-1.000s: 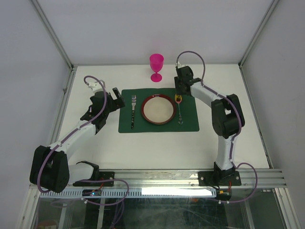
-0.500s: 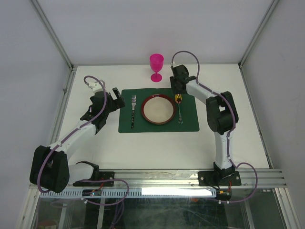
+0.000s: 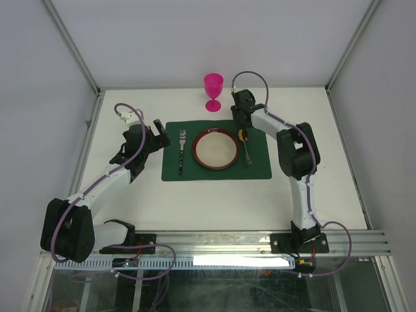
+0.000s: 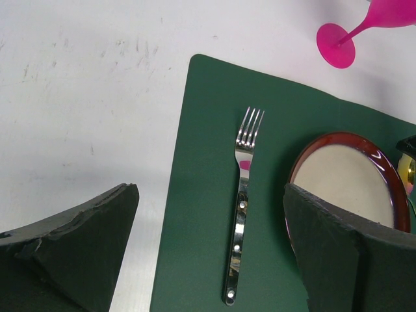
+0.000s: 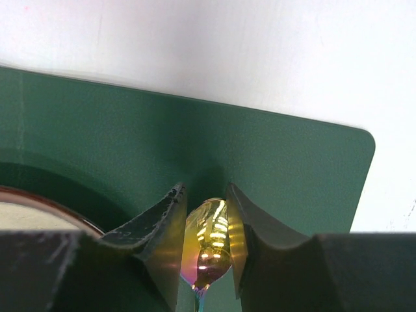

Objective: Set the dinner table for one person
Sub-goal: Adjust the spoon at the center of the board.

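The dinner table [image 3: 195, 201] is filling the floor of the enclosure, white and matte, with its long axis appearing to run left to right, parallel to the aluminium rail [image 3: 351, 242] at the near edge where both arms are bolted. A dark green placemat [image 3: 260, 168] is lying around the middle of it, long side running the same way. A red-rimmed plate [image 3: 216, 149] is sitting at the mat's centre, and a fork [image 3: 181, 153] is lying on the mat to the plate's left, tines pointing toward the far edge. A pink goblet [image 3: 213, 91] is standing upright on the bare tabletop just beyond the mat's far edge. On the mat to the right of the plate, an iridescent spoon [image 3: 247, 153] is lying with its bowl toward the far edge and its handle slanting slightly rightward toward the near side. The right gripper [image 5: 205, 192] is reaching down over the mat's far right part and pinching the spoon's bowl between its fingers [image 5: 162, 221], the plate rim sitting close beside it. The left gripper [image 3: 162, 133] is hovering over the bare table just left of the mat, jaws spread wide and gripping nothing, the fork lying between them in the wrist view.
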